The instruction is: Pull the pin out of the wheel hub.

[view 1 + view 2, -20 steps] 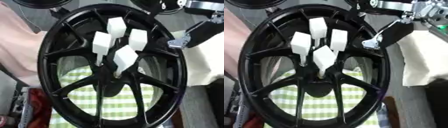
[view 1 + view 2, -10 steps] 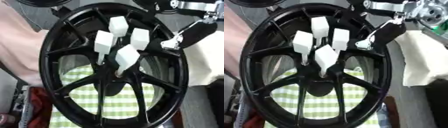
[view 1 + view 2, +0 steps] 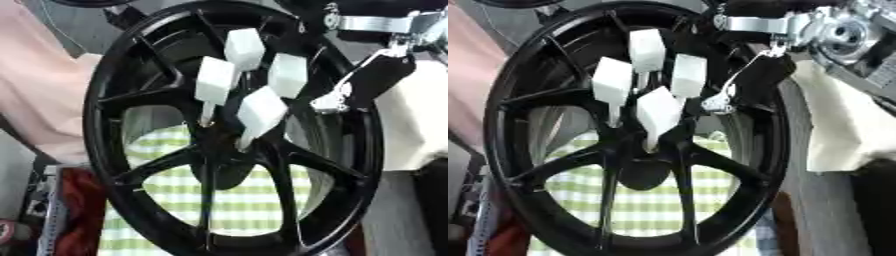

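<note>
Wheel hub (image 3: 219, 150) black, spoked, lies flat over green-checked cloth (image 3: 175, 190). Four pins (image 3: 260, 111) with white blocky heads sit clustered just above hub centre, thin shanks plugged in. Likely light, rigid, smooth-faced; best pinched across head, pulled straight out. Right hand (image 3: 737, 85) near rightmost pin; finger state cannot be told. Left hand unseen.

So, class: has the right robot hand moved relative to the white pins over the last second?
Yes. The right robot hand has moved left, towards the white pins in the wheel hub. It now lies just beside them over the rim.
</note>
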Robot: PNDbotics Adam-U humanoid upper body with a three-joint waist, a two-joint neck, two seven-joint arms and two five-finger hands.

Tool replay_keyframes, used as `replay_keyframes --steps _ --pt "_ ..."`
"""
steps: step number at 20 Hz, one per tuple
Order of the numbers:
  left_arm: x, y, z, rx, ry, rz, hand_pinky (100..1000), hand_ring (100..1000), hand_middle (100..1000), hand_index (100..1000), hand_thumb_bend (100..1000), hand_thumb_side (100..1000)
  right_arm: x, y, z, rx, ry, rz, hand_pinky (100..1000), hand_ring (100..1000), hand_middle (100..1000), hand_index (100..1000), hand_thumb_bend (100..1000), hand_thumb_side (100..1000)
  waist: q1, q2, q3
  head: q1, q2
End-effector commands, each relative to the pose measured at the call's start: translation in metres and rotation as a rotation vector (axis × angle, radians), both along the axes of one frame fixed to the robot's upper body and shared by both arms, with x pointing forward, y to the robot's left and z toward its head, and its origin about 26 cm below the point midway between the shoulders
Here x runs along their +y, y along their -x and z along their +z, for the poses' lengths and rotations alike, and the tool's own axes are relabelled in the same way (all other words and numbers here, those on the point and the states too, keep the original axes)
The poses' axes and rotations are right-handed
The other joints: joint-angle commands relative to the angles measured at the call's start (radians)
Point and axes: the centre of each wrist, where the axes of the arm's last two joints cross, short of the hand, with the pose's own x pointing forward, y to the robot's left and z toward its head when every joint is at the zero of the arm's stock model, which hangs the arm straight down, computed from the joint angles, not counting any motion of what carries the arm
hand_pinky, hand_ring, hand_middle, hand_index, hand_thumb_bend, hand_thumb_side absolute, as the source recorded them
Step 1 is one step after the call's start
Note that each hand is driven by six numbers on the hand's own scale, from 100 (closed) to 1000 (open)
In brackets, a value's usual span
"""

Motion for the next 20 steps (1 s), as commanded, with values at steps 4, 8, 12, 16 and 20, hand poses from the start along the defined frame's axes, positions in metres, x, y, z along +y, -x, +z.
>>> replay_keyframes --steps 4,8,12,16,20 --pt "0.0003 0.0025 0.0083 -0.022 -0.027 -0.001 852 700 731 855 122 882 0.0017 0.0039 0.011 -0.068 -0.041 -0.042 885 864 781 866 465 384 0.001 -0.009 -0.002 0.006 0.001" --pt "-0.0002 0.0021 0.009 -0.023 -0.03 -0.004 852 701 731 855 122 884 0.0016 0.004 0.0121 -0.114 -0.062 -0.068 882 862 779 862 453 388 -0.004 -0.002 -0.001 0.009 -0.001" --pt "-0.0008 0.0018 0.0095 -0.024 -0.033 -0.006 853 701 732 856 122 887 0.0015 0.0037 0.01 -0.116 -0.065 -0.086 880 861 775 858 449 386 -0.01 0.006 0.001 0.01 -0.005" --pt "-0.0012 0.0014 0.0099 -0.024 -0.036 -0.007 854 701 732 856 121 890 0.0007 0.0036 0.0086 -0.109 -0.062 -0.096 878 859 771 855 444 376 -0.015 0.015 0.004 0.011 -0.005" --pt "-0.0018 0.001 0.0105 -0.026 -0.039 -0.009 855 702 733 856 120 891 -0.0005 0.0035 0.0073 -0.102 -0.057 -0.107 878 858 768 852 440 361 -0.017 0.023 0.006 0.009 -0.007"
